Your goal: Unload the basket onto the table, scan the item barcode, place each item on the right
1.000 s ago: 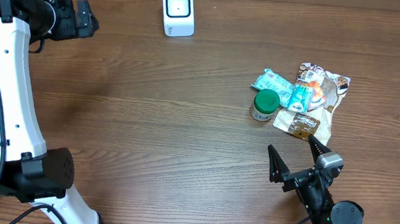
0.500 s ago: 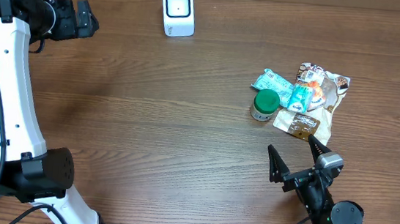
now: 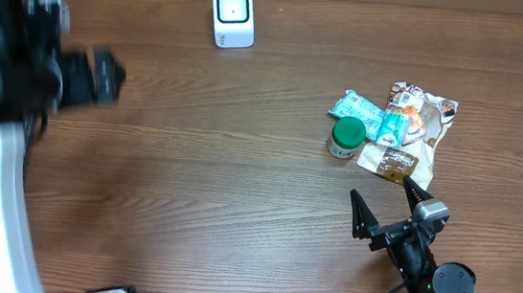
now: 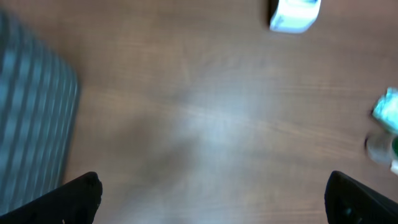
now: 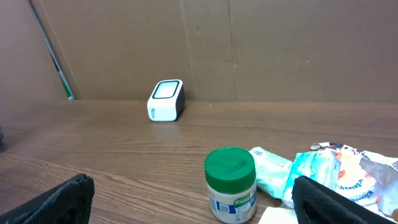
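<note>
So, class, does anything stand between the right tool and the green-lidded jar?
Nothing visible does: only bare table lies between the open right tool and the green-lidded jar; the packets lie beside it.

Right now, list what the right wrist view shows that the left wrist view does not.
Only the right wrist view: the cardboard wall at the back and a green-tipped rod. Only the left wrist view: a grey gridded surface at its left edge. Both: the white scanner, the teal packet and the wooden table; the left view is blurred.
</note>
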`<state>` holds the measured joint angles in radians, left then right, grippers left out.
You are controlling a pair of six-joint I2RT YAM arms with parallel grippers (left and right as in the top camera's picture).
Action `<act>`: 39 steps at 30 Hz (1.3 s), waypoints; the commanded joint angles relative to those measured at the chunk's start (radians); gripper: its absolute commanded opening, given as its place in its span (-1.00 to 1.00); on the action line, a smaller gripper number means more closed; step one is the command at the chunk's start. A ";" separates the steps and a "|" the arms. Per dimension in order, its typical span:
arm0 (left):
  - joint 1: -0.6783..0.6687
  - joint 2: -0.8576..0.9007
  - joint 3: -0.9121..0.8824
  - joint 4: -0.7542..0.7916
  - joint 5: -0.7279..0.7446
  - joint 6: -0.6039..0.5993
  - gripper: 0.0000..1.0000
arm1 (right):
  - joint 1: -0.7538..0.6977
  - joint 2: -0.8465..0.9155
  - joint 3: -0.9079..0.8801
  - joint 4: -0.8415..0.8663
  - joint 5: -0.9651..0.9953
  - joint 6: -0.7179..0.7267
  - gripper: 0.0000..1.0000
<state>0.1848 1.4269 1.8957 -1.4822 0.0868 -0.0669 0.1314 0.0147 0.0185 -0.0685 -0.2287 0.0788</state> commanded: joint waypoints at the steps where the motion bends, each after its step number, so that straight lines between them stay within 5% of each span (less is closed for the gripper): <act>1: -0.007 -0.185 -0.218 0.003 -0.119 0.023 0.99 | -0.004 -0.012 -0.010 0.007 0.004 0.007 1.00; 7: -0.007 -0.498 -0.615 0.089 -0.169 0.023 0.99 | -0.003 -0.012 -0.010 0.007 0.004 0.007 1.00; 15: -0.007 -0.919 -1.176 0.713 -0.021 0.101 0.99 | -0.003 -0.012 -0.010 0.007 0.004 0.007 1.00; 25: -0.015 -1.239 -1.674 1.267 0.072 0.124 0.99 | -0.004 -0.012 -0.010 0.007 0.004 0.007 1.00; 39: -0.055 -1.424 -1.888 1.415 0.055 0.238 0.99 | -0.004 -0.012 -0.010 0.007 0.004 0.007 1.00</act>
<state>0.1368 0.0242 0.0181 -0.0772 0.1429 0.0990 0.1314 0.0147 0.0185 -0.0681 -0.2287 0.0788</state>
